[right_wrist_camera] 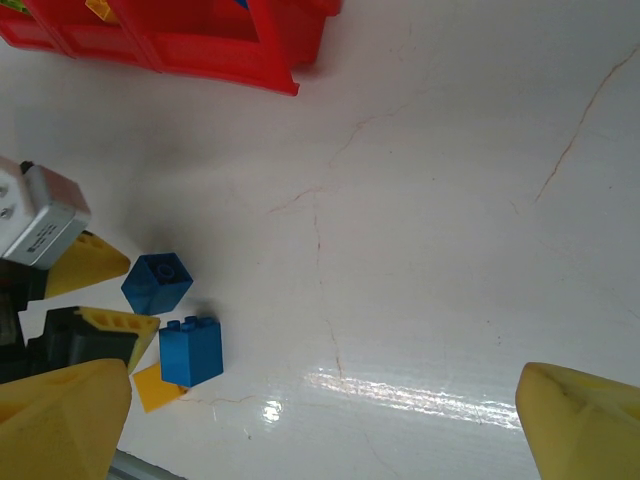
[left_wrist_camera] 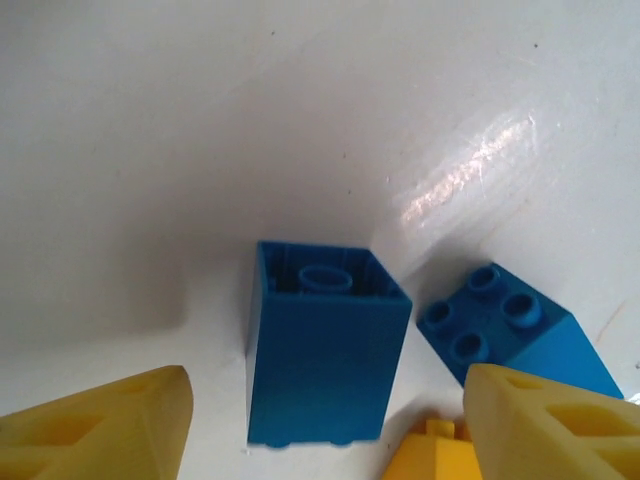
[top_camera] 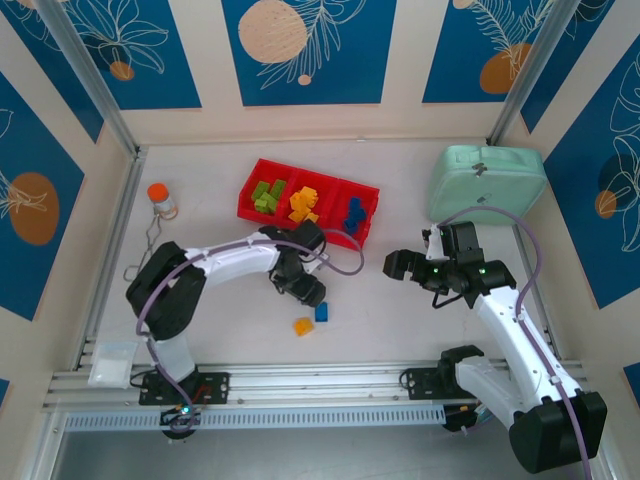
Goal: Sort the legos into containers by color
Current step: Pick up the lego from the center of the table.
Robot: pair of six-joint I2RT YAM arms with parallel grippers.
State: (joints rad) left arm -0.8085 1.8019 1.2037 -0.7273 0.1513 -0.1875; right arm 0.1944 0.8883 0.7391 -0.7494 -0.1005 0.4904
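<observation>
A blue lego (left_wrist_camera: 320,340) lies on its side on the white table, between the yellow fingers (left_wrist_camera: 110,425) of my left gripper (left_wrist_camera: 328,400). The jaws stand open, with a gap on each side of it. A second blue lego (left_wrist_camera: 510,330) and an orange one (left_wrist_camera: 435,455) sit just to its right. In the top view my left gripper (top_camera: 305,285) hangs over the spot, near the blue (top_camera: 321,311) and orange (top_camera: 303,326) legos. The red tray (top_camera: 370,215) holds green (top_camera: 266,195), orange (top_camera: 304,203) and blue (top_camera: 354,213) legos in separate containers. My right gripper (top_camera: 400,265) is open over bare table.
A mint-green case (top_camera: 487,182) stands at the back right. An orange-capped bottle (top_camera: 160,198) stands at the left, and a clear bag (top_camera: 112,362) lies by the near rail. The right wrist view shows the tray's corner (right_wrist_camera: 200,50) and both blue legos (right_wrist_camera: 157,282) (right_wrist_camera: 190,350).
</observation>
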